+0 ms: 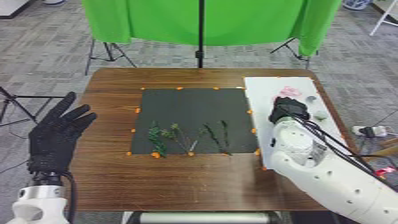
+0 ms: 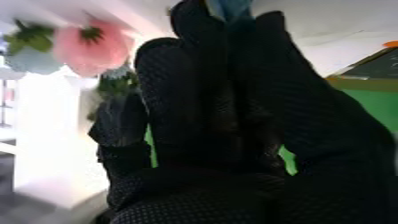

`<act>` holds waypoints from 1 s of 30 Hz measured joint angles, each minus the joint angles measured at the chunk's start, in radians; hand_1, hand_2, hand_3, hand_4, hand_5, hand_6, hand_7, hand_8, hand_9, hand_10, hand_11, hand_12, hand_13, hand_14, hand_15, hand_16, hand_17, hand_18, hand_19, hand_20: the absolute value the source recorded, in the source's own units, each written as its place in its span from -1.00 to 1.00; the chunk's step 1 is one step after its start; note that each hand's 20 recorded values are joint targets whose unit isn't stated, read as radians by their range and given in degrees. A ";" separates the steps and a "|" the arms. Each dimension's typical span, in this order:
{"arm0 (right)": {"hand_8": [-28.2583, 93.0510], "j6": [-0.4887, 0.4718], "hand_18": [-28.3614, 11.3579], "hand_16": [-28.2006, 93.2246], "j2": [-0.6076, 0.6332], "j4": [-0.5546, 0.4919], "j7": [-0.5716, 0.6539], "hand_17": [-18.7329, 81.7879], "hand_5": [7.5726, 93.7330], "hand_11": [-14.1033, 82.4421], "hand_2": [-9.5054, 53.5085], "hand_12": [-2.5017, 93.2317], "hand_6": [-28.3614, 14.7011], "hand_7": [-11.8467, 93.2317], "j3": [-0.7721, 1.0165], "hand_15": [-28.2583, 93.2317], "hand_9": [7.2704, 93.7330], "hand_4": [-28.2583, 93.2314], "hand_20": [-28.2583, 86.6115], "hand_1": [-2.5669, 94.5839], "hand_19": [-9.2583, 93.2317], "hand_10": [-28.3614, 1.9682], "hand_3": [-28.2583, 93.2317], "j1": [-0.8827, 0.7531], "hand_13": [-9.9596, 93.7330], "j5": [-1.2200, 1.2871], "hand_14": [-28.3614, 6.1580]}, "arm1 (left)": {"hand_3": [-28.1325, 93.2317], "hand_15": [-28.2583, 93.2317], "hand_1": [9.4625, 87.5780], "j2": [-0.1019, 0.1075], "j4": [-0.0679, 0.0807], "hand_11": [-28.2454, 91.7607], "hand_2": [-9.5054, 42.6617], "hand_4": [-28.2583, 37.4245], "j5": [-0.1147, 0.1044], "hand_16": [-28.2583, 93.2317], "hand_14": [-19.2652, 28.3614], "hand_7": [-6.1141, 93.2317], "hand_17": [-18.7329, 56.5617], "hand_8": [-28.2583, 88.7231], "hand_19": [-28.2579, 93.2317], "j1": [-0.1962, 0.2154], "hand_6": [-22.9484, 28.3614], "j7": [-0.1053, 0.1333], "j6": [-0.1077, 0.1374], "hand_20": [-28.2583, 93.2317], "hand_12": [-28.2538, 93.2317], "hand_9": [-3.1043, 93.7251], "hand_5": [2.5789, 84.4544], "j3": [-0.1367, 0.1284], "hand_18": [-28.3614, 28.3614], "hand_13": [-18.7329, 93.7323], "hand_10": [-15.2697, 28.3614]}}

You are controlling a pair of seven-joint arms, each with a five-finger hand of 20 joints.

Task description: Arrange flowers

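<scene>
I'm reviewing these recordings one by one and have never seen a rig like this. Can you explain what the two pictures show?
The machine is a robot with two white arms, each ending in a hand in a black fabric glove. The head view looks forward and down from its head over a brown wooden table. The right wrist view comes from a camera on the right arm, close to its glove.

On a dark grey mat lie several thin green sprigs. Beside it, on a white sheet, is a pink flower. The right hand is over that sheet. The open left hand is at the table's left side.

Something pale blue shows at the right hand's tips; I can't tell whether it is held.
</scene>
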 measured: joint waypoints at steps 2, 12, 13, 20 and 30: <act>-0.45 0.048 -0.87 -0.14 0.005 0.006 -0.005 0.15 0.82 -0.40 -1.00 -0.23 0.28 -0.35 -0.002 0.53 0.99 -1.00 0.43 0.29 1.00 0.42 0.63 -0.008 0.72 -0.019 0.41 | 0.69 0.36 -0.65 0.000 0.000 -0.09 -0.28 -0.91 -0.004 -0.64 0.90 -0.70 -0.73 -0.64 0.27 0.000 0.23 0.005 0.002 -0.18 -0.31 -0.20 -0.17 0.003 0.89 -0.21 0.58; -0.43 0.177 -0.90 -0.12 0.042 -0.031 -0.024 0.19 0.86 -0.36 -1.00 -0.23 0.24 -0.38 0.037 0.52 1.00 -1.00 0.45 0.30 1.00 0.40 0.67 -0.054 0.75 -0.091 0.42 | 0.69 0.36 -0.65 0.009 0.000 -0.09 -0.28 -0.91 -0.012 -0.64 0.90 -0.70 -0.73 -0.64 0.27 0.009 0.23 0.012 0.007 -0.18 -0.31 -0.20 -0.17 -0.001 0.89 -0.21 0.59; -0.42 0.193 -0.89 -0.12 0.046 -0.041 -0.027 0.19 0.86 -0.36 -1.00 -0.23 0.24 -0.38 0.040 0.52 1.00 -1.00 0.45 0.29 1.00 0.40 0.67 -0.054 0.75 -0.095 0.42 | 0.69 0.36 -0.65 0.009 0.000 -0.09 -0.28 -0.91 -0.012 -0.64 0.91 -0.70 -0.73 -0.64 0.27 0.009 0.23 0.011 0.007 -0.18 -0.31 -0.20 -0.17 -0.002 0.89 -0.21 0.59; -0.41 0.234 -0.89 -0.11 0.045 -0.128 -0.106 0.19 0.87 -0.35 -1.00 -0.23 0.23 -0.39 0.026 0.52 1.00 -1.00 0.46 0.29 1.00 0.38 0.69 -0.023 0.75 -0.115 0.42 | 0.69 0.36 -0.65 0.010 -0.001 -0.09 -0.27 -0.91 -0.011 -0.64 0.90 -0.70 -0.73 -0.64 0.27 0.009 0.23 0.010 0.008 -0.18 -0.31 -0.20 -0.17 -0.003 0.89 -0.21 0.58; -0.41 0.048 -0.86 -0.10 -0.239 -0.103 -0.445 0.15 0.85 -0.37 -1.00 -0.21 0.27 -0.38 -0.043 0.53 1.00 -1.00 0.48 0.26 1.00 0.47 0.69 0.039 0.74 -0.106 0.41 | 0.69 0.36 -0.65 0.008 -0.018 -0.08 -0.27 -0.91 0.007 -0.64 0.91 -0.70 -0.73 -0.64 0.27 -0.002 0.23 -0.036 0.010 -0.18 -0.31 -0.20 -0.17 -0.062 0.90 -0.21 0.58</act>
